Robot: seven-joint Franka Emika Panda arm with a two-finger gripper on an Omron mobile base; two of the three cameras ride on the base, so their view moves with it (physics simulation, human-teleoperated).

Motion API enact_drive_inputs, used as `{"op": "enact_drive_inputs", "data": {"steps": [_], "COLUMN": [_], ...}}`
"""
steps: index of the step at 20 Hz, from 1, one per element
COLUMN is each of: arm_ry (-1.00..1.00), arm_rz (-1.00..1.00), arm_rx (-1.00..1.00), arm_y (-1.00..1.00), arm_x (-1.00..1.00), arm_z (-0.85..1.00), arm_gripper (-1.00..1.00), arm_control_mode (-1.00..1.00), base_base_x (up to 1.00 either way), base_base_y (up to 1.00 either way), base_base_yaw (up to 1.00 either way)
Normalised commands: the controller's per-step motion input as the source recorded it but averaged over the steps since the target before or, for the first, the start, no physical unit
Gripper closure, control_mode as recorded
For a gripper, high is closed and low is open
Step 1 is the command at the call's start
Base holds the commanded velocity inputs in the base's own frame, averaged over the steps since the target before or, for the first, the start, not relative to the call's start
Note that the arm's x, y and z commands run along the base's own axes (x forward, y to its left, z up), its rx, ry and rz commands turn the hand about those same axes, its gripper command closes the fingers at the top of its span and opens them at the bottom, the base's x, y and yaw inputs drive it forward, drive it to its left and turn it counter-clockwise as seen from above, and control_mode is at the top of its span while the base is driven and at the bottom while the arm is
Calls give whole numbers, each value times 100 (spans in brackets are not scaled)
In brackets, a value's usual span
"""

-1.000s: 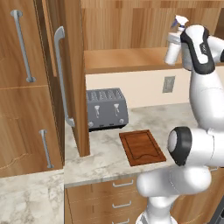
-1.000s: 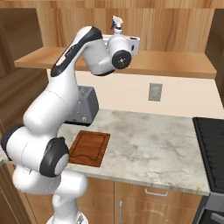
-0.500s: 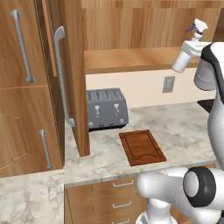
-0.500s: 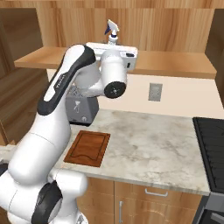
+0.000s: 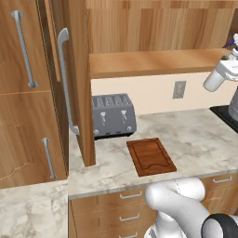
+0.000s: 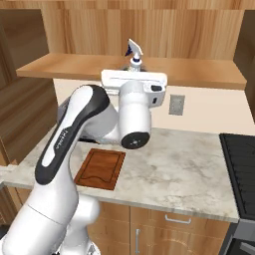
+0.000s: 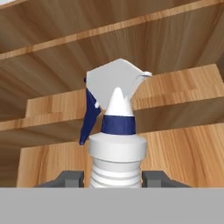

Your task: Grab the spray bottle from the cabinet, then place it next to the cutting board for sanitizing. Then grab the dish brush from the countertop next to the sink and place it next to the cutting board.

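Item: spray bottle (image 7: 116, 144). White plastic, ribbed round shoulder, narrow neck with a dark blue collar, angular white nozzle head and a dark blue trigger hanging on one side. It sits between my two dark finger tips (image 7: 70, 178), which press against its body from both sides; my claw (image 7: 114, 179) is clamped on it. In the right base view its nozzle (image 6: 133, 50) pokes up above my white wrist, in the air in front of the cabinet's shelf and clear of the wood. In the left base view the bottle's smooth white body (image 5: 215, 80) shows at the right edge, well above the countertop.

Item: cabinet (image 5: 153, 62). Light-brown wood with vertical grain on the back panel and a flat, thick shelf. Its door (image 5: 76, 83) stands open, edge-on, with a long grey bar handle (image 5: 62, 79).

Item: cutting board (image 5: 150, 156). Flat, dark reddish-brown wood, rectangular, with a groove running just inside the rim. It lies near the front edge of the countertop, just in front of the toaster, apart from it.

Item: countertop (image 6: 189, 174). Pale beige-grey marbled stone, smooth, over wooden drawer fronts with slim metal pulls.

Item: toaster (image 5: 113, 115). Boxy grey metal, slots across the top, two levers on its face, standing against the back wall beside the open door.

Item: wall outlet (image 6: 176, 104). Small grey rectangular plate on the cream backsplash.

Item: stove (image 6: 240, 164). Black, ridged surface at the countertop's right end.
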Motion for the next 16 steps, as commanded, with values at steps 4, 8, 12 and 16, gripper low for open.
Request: {"op": "enact_drive_inputs", "data": {"steps": [4, 8, 12, 16], "arm_ry": [4, 4, 0, 0], "arm_rz": [-6, 0, 0, 0], "arm_rx": [0, 0, -3, -14], "arm_y": [0, 0, 0, 0], "arm_x": [-82, -16, 46, 96], "arm_z": [-89, -100, -82, -58], "arm_gripper": [100, 100, 100, 100], "arm_control_mode": [-100, -100, -100, -100], "base_base_x": [0, 0, 0, 0], "base_base_y": [0, 0, 0, 0], "base_base_yaw": [0, 0, 0, 0]}}
